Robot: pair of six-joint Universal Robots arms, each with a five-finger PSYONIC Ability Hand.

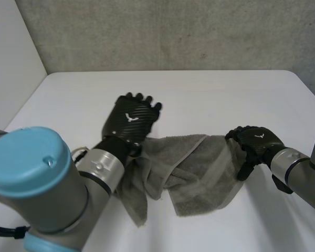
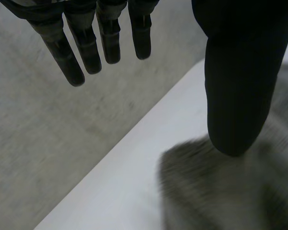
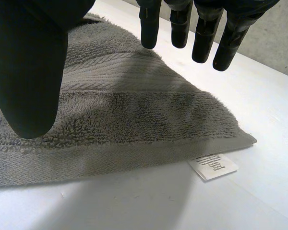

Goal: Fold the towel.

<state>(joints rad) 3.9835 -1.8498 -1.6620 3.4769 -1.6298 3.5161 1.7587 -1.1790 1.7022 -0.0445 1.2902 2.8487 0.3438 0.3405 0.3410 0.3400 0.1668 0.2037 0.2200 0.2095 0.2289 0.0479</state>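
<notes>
A grey towel (image 1: 199, 173) lies crumpled on the white table (image 1: 199, 100), partly folded over itself. My left hand (image 1: 132, 118) is lifted above the towel's left part with straight fingers (image 2: 89, 45) and holds nothing; the towel (image 2: 230, 191) lies below its thumb. My right hand (image 1: 254, 144) hovers at the towel's right corner, open, fingers (image 3: 201, 33) spread above the cloth (image 3: 115, 115). A white label (image 3: 212, 166) sticks out from the towel's hem near that corner.
A grey concrete wall (image 1: 173, 31) runs behind the table's far edge. A white panel (image 1: 10, 58) stands at the left. Bare tabletop lies beyond and to the right of the towel.
</notes>
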